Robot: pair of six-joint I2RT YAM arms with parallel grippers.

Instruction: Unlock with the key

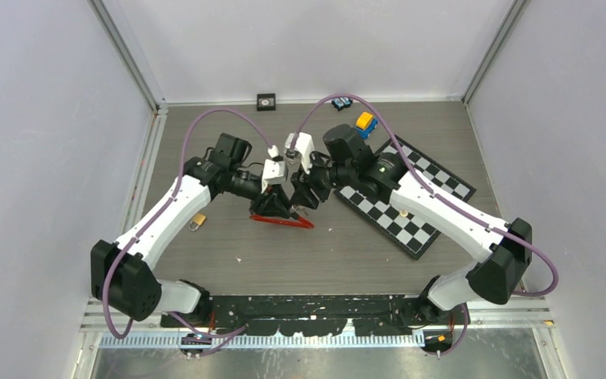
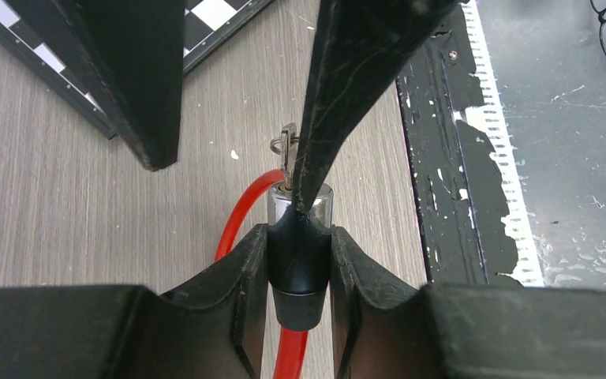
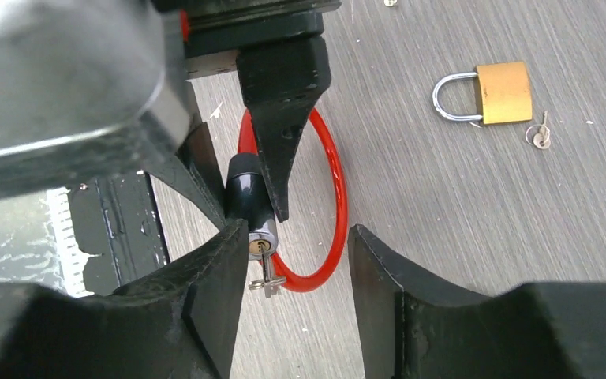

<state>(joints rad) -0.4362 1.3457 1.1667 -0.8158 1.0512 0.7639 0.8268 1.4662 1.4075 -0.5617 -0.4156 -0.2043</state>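
Note:
A red cable lock [image 1: 282, 219] is held up above mid-table, its loop [image 3: 335, 205] hanging below it. My left gripper [image 2: 300, 272] is shut on the lock's black body [image 2: 298, 260], with the chrome cylinder end [image 3: 260, 241] sticking out past the fingers. A small silver key [image 3: 267, 272] sits in the cylinder, its head hanging free; it also shows in the left wrist view as the key [image 2: 286, 150]. My right gripper [image 3: 296, 276] is open around the key end. The key is close beside one finger and nothing is pinched.
A brass padlock [image 3: 501, 92] with a small key [image 3: 538, 136] lies on the wood to the left, also seen from above as the padlock [image 1: 198, 222]. A checkerboard [image 1: 410, 197] lies at right under the right arm. A yellow and blue toy [image 1: 365, 123] sits at the back.

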